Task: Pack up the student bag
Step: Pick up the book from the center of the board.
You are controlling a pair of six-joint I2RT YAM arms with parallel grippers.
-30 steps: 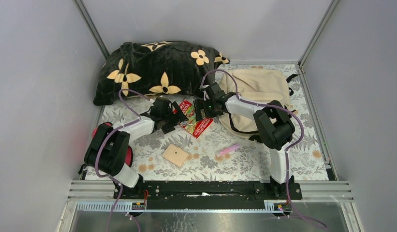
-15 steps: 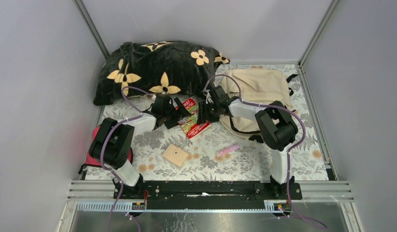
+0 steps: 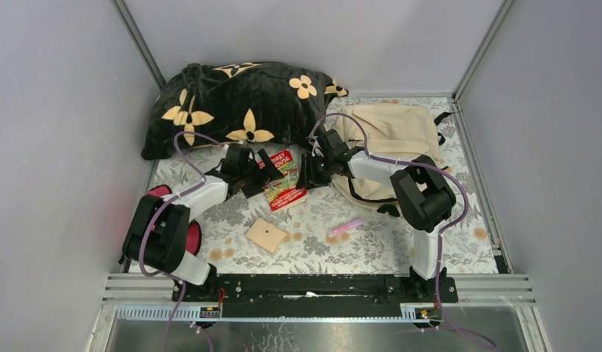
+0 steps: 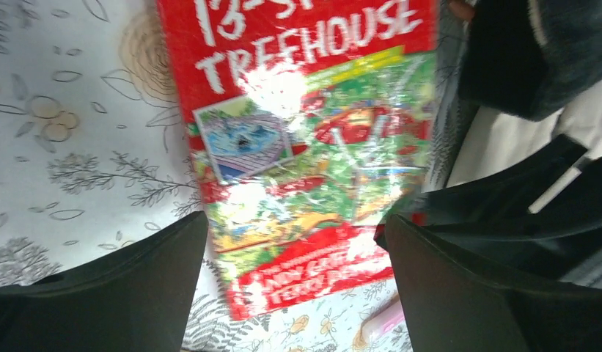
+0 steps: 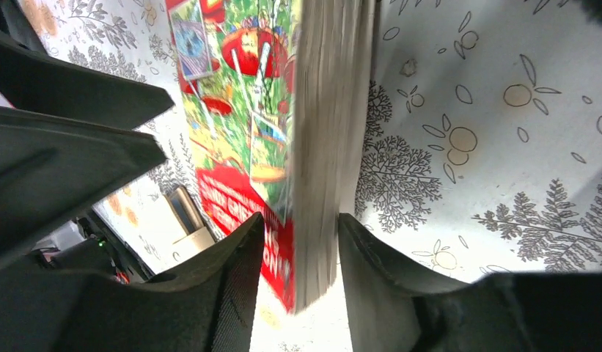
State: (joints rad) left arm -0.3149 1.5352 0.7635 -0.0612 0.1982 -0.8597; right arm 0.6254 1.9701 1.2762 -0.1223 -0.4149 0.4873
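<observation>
The student bag (image 3: 389, 130), a beige backpack with black straps, lies flat at the back right. A red and green "Treehouse" book (image 3: 283, 183) lies left of it. My right gripper (image 3: 306, 174) is partly open around the book's right edge. The right wrist view shows its fingers (image 5: 301, 279) on either side of the page block (image 5: 331, 110), with that edge raised off the cloth. My left gripper (image 3: 262, 170) is open at the book's left side. In the left wrist view its fingers (image 4: 294, 293) stand wide apart over the cover (image 4: 305, 147).
A large black flower-patterned pillow (image 3: 239, 103) fills the back left. A red pouch (image 3: 193, 236) lies under the left arm. A beige wallet (image 3: 267, 235) and a pink pen-like thing (image 3: 345, 226) lie on the floral cloth (image 3: 371, 249) near the front. Grey walls close three sides.
The book has shifted a little left and its right edge has come up in the right gripper. The left arm has moved only a little, its gripper staying by the book.
</observation>
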